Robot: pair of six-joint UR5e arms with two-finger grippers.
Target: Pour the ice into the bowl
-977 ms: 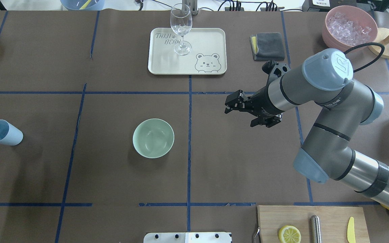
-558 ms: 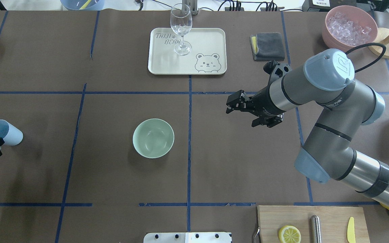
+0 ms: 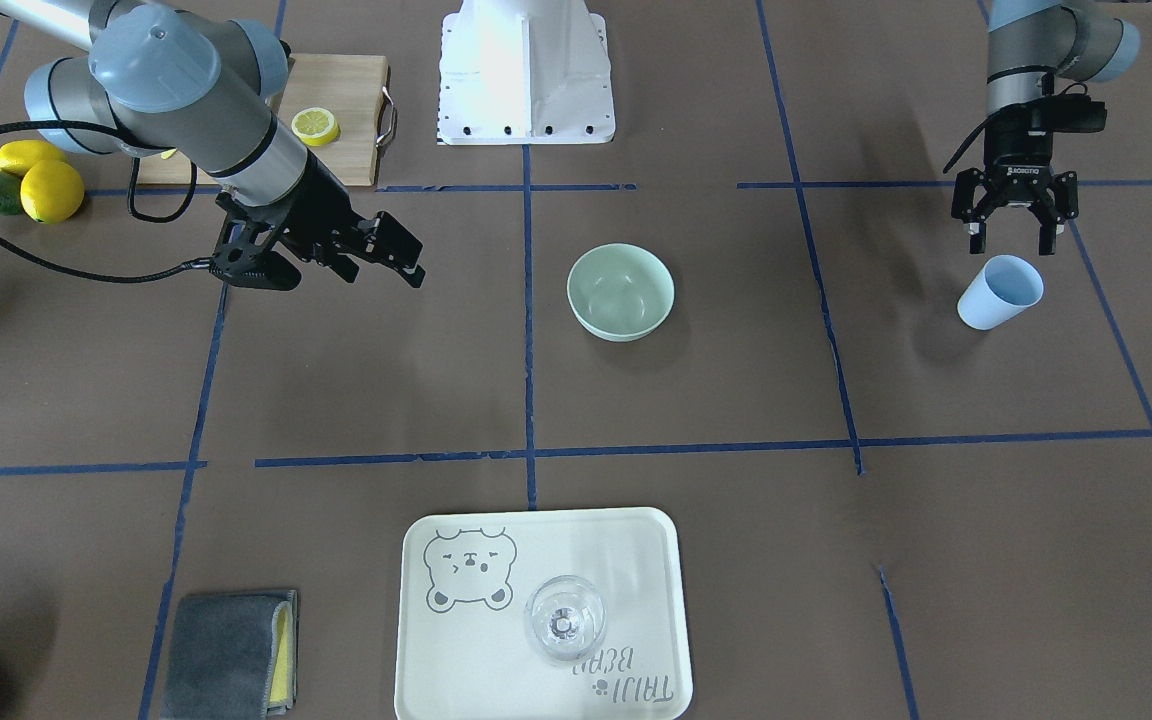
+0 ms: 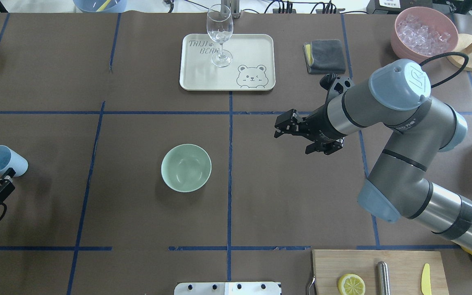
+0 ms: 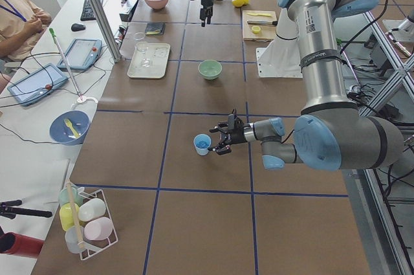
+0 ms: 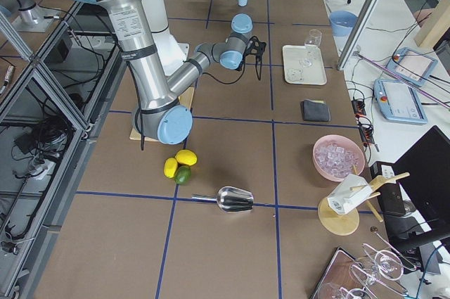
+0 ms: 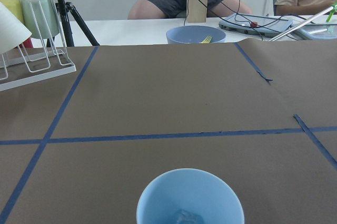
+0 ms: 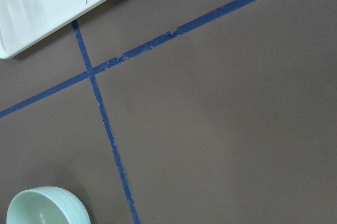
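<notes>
Front view: left gripper (image 3: pixel 1010 245) just beside blue cup (image 3: pixel 1000 291), right side of frame, jaws spread, holding nothing. Mint bowl (image 3: pixel 621 290) centre, empty. Right gripper (image 3: pixel 386 268) upper left, jaws apart, empty.
Left wrist view: ice (image 7: pixel 182 216) glints in cup bottom.

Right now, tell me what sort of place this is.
Probably a robotics lab set up for recording manipulation trials: a brown table gridded with blue tape, a left arm and a right arm mounted at it, and a seated person with tablets alongside.
</notes>
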